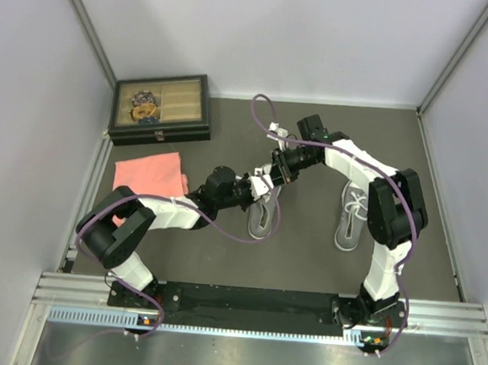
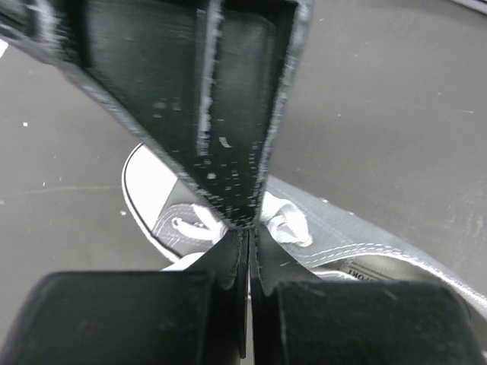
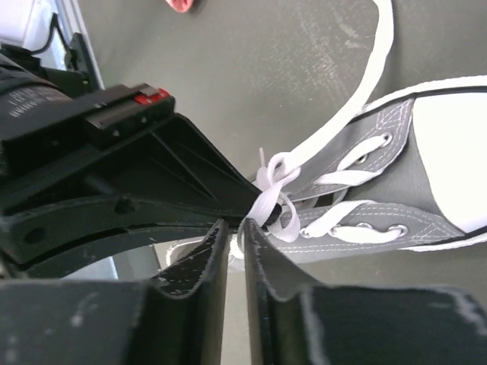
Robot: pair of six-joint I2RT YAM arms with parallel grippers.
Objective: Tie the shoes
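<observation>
Entry 1: left gripper (image 2: 245, 230), arm stretched toward 2 o'clock, clenched at the lace knot (image 3: 275, 190) of the shoe (image 1: 260, 222).
Entry 2: right gripper (image 3: 234, 226), forearm angled toward 10 o'clock, slightly parted at the same knot.

Top cam: fixed, high & behind the arm bases (image 1: 129, 296), looks down on the whole surface (image 1: 305, 263) from far. Left wrist cam: rides the left jaws, v. close, looks along them at the left shoe (image 2: 148, 186), toe end. Right wrist cam: rides the right jaws, equally close, faces same shoe from opp. side, left jaws in frame. All 3 share that shoe; the 2 wrist cams share its lace knot (image 3: 274, 198).
</observation>
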